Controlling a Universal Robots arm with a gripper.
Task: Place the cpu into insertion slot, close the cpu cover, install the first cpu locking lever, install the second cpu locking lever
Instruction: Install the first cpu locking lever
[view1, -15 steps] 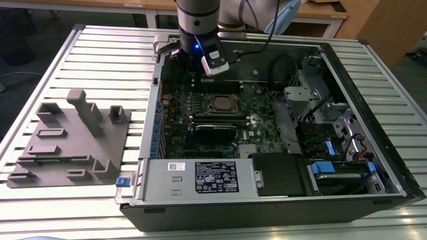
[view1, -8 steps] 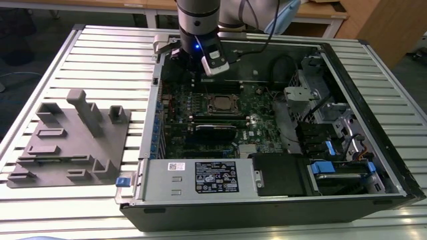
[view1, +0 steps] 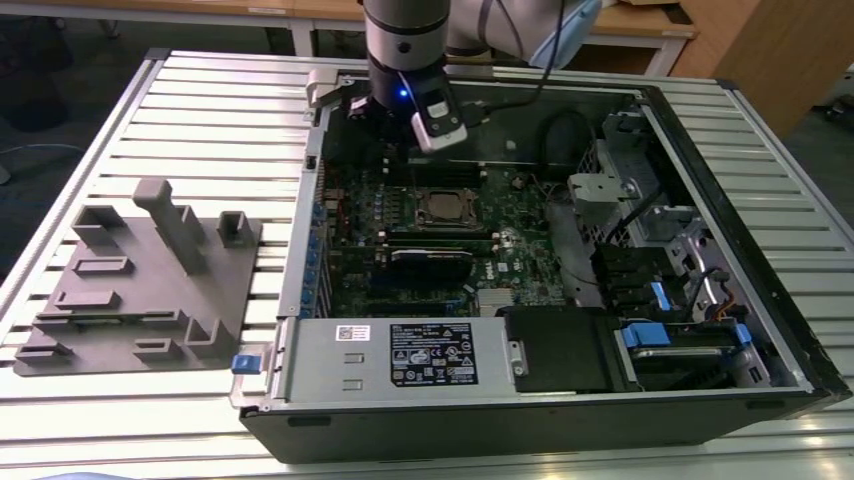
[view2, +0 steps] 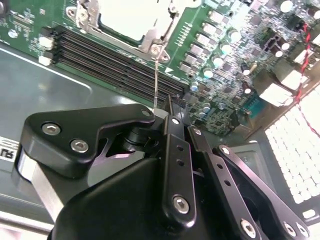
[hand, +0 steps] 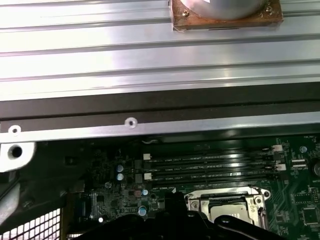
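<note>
- Gripper (view2: 167, 107): my black fingers are drawn together, no gap seen; tips meet the end of the thin silvery wire locking lever (view2: 157, 75). Can't tell if it's pinched.
- Small flat square silvery-topped cpu (view2: 131, 17): seated in the square metal-rimmed insertion slot (view1: 447, 210) on the green motherboard (view2: 225, 35).
- Thin silvery cut-out metal frame cpu cover (view2: 150, 44): looks flat down over the chip.
- Step, my est.: lever install; wire stands up, unlatched.
- Next move needs, I reckon: steady contact w/ slippery wire, pressed down & tucked under its catch.
</note>
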